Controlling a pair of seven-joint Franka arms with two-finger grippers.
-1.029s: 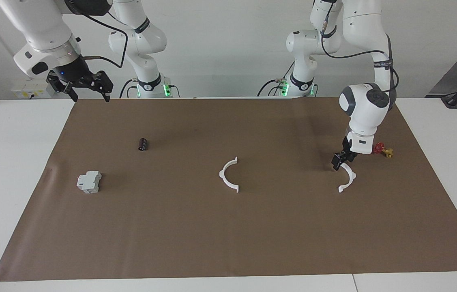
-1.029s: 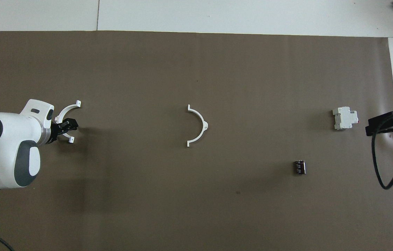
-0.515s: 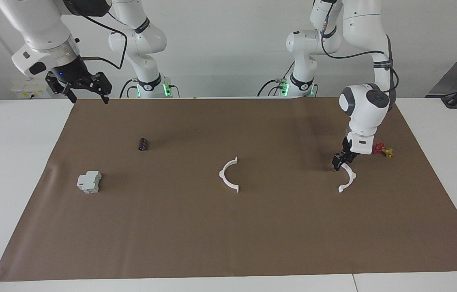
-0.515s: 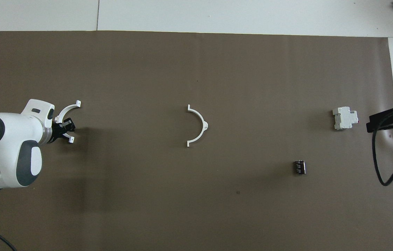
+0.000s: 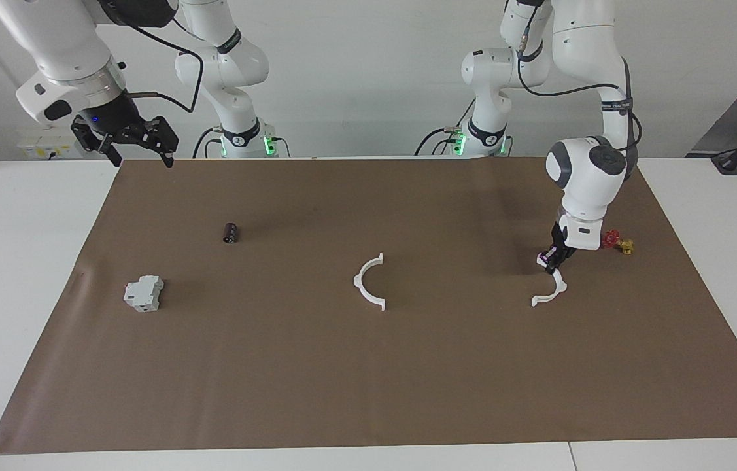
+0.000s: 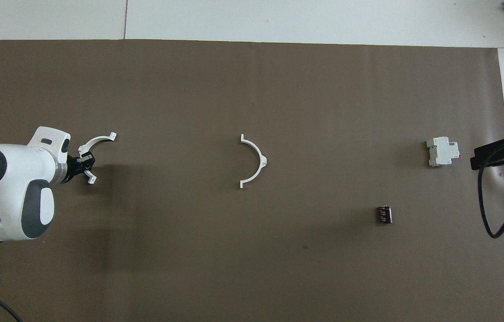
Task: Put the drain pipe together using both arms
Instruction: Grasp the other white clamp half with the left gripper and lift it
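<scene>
The drain pipe is two white half-rings on the brown mat [image 5: 368, 392]. One half-ring [image 5: 368, 281] lies free at the mat's middle, also in the overhead view [image 6: 256, 156]. My left gripper [image 5: 552, 263] is shut on the arc of the other half-ring [image 5: 546, 298] toward the left arm's end, at mat level; the overhead view shows this gripper [image 6: 85, 161] and half-ring [image 6: 97, 140] too. My right gripper [image 5: 141, 157] is open and empty, raised over the mat's edge at the right arm's end, and only its tips show in the overhead view [image 6: 475, 162].
A grey-white blocky box [image 5: 144, 292] [image 6: 442, 151] and a small black cylinder [image 5: 231, 232] [image 6: 384, 214] lie toward the right arm's end. A red-and-yellow valve [image 5: 617, 242] sits beside the left gripper, hidden under the arm in the overhead view.
The left gripper's fingers have closed on its half-ring, and the ring has swung so its free end points more toward the mat's middle. The right gripper has barely moved.
</scene>
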